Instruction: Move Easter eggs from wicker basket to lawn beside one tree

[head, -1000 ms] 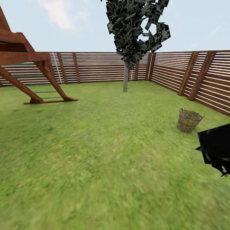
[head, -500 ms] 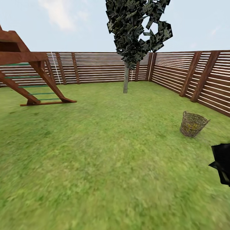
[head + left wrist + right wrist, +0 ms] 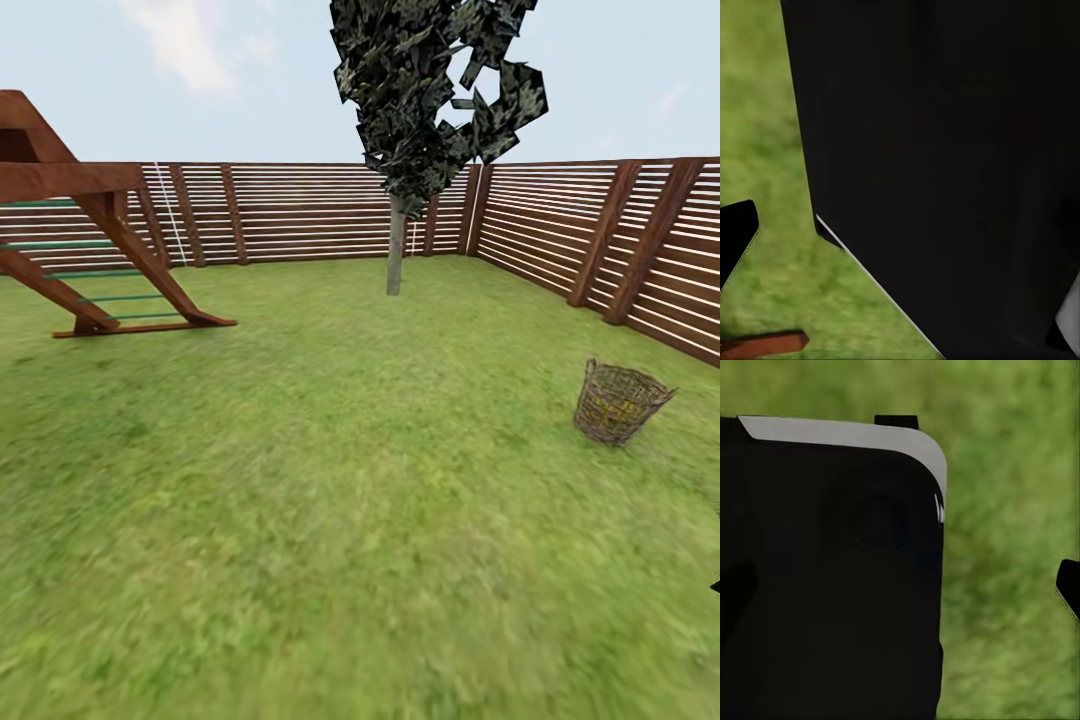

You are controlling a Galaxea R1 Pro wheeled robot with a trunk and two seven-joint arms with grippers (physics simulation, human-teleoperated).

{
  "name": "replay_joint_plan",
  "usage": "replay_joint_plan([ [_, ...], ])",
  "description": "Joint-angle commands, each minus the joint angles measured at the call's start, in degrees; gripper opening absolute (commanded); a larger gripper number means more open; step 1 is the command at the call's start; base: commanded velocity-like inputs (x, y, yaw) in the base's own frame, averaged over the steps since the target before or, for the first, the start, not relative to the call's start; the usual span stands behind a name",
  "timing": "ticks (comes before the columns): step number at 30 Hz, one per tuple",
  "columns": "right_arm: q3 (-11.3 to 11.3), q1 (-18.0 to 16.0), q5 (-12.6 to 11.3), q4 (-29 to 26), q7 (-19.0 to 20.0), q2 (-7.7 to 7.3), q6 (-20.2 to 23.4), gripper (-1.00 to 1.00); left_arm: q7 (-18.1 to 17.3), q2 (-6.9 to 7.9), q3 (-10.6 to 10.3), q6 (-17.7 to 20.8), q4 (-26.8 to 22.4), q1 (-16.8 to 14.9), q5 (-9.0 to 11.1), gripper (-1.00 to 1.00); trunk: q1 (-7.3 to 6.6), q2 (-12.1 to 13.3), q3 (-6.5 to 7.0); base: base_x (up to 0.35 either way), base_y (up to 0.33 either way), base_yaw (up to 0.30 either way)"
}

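The wicker basket (image 3: 618,402) stands on the lawn (image 3: 330,480), with yellow showing through its weave, probably the Easter eggs. Since a second ago the view has moved forward, sliding it rightward; the robot is still travelling. Well beyond the basket rises the tree (image 3: 396,245), before the fence (image 3: 300,210). I cannot tell either hand's state.

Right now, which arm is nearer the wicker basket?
Right, probably. The wicker basket stands on the lawn to the robot's right; a dark tip at that edge, likely a plant's leaves, lies below it. The left arm's place is unclear.
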Motion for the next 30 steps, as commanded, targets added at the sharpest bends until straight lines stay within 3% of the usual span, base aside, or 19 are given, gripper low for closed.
replay_joint_plan([
  [1,0.1,0.0,0.0,0.1,-0.1,0.01,-0.2,1.00,0.0,0.00,0.0,0.0,-0.1,0.0,0.0,1.00,0.04,0.0,-0.04,0.339,0.000,0.000],
  [18,0.1,0.0,0.0,0.1,-0.1,0.09,-0.2,1.00,0.0,0.00,0.0,0.0,-0.1,0.0,0.0,1.00,0.04,0.0,-0.04,0.339,0.000,-0.009],
  [30,0.1,0.0,0.0,0.1,-0.1,0.01,-0.2,1.00,0.0,0.00,0.0,0.0,-0.1,0.0,0.0,1.00,0.04,0.0,-0.04,0.339,0.000,-0.241],
])
